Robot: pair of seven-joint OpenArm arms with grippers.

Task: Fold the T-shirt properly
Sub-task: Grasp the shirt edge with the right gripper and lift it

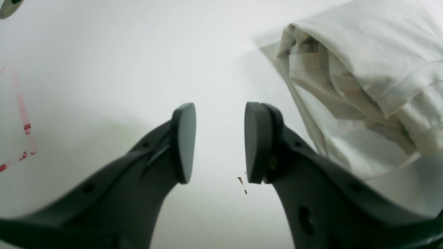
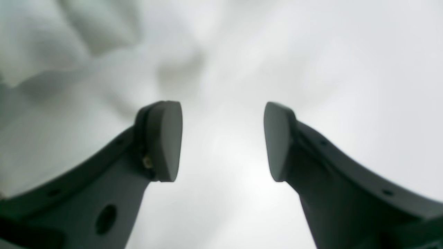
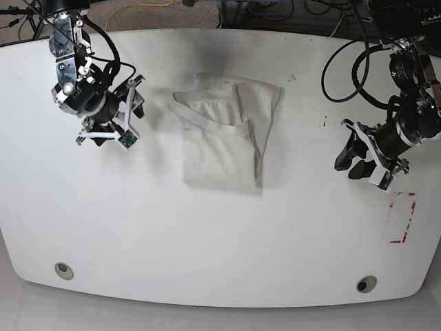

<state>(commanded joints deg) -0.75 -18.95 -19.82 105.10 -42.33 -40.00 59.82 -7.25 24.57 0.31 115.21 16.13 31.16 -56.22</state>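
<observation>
The T-shirt (image 3: 224,134) lies folded into a rough rectangle on the white table, a little back of centre, with its collar and a folded flap on top. Its layered edge fills the upper right of the left wrist view (image 1: 363,69). My left gripper (image 3: 350,163) hovers well to the shirt's right and stands open (image 1: 219,141) over bare table, holding nothing. To the shirt's left, my right gripper (image 3: 136,96) is also open (image 2: 221,141) and empty. Blurred pale folds (image 2: 52,45) in the right wrist view's upper left look like the shirt.
A red tape rectangle (image 3: 403,219) marks the table at the front right, also seen as red tape (image 1: 24,124) in the left wrist view. Two round holes (image 3: 63,269) (image 3: 366,283) sit near the front edge. Cables run along the back edge.
</observation>
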